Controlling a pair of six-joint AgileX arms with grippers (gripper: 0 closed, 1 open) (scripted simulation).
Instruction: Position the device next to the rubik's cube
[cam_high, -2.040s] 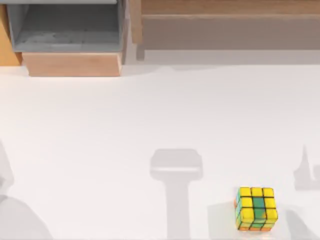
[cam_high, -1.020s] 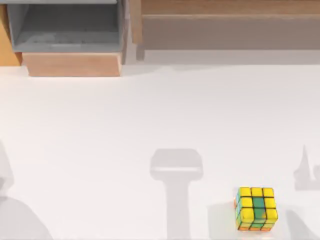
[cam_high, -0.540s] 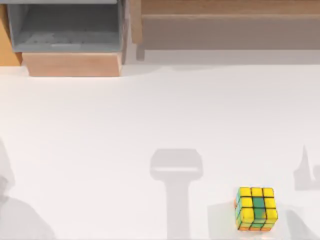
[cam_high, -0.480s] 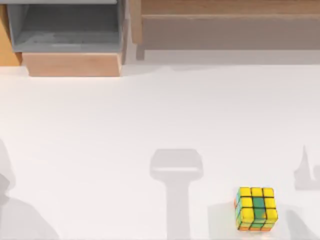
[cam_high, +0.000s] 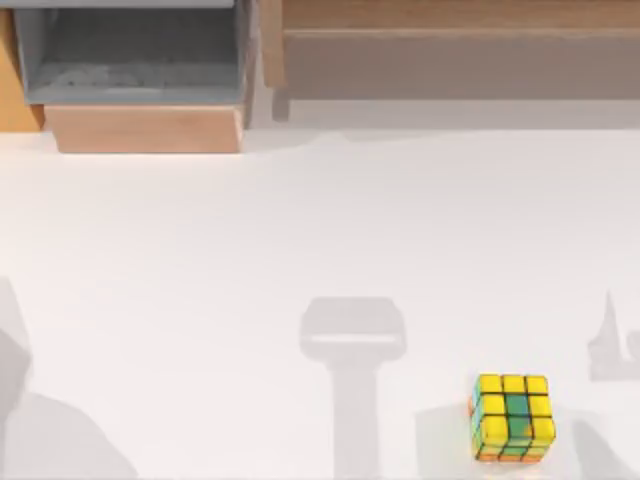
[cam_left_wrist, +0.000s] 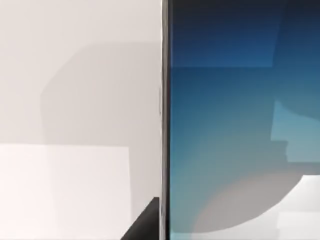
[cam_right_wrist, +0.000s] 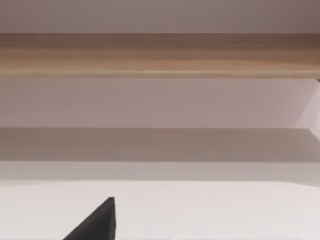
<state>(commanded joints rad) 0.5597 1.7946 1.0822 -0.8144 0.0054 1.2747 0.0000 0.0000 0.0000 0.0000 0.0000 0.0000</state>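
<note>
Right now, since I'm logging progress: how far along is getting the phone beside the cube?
Only the grasp looks done: the rubik's cube sits alone near the table's front right. In hand: the left gripper holds the device, edge-on. Left: carrying, placing it beside the cube.

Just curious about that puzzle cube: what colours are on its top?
The rubik's cube is mostly yellow on top with some green squares, best seen in the top view.

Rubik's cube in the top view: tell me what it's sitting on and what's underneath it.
The rubik's cube rests directly on the white table, near its front right. Its yellow and green top shows; the bottom face and the patch of table beneath it are covered.
</note>
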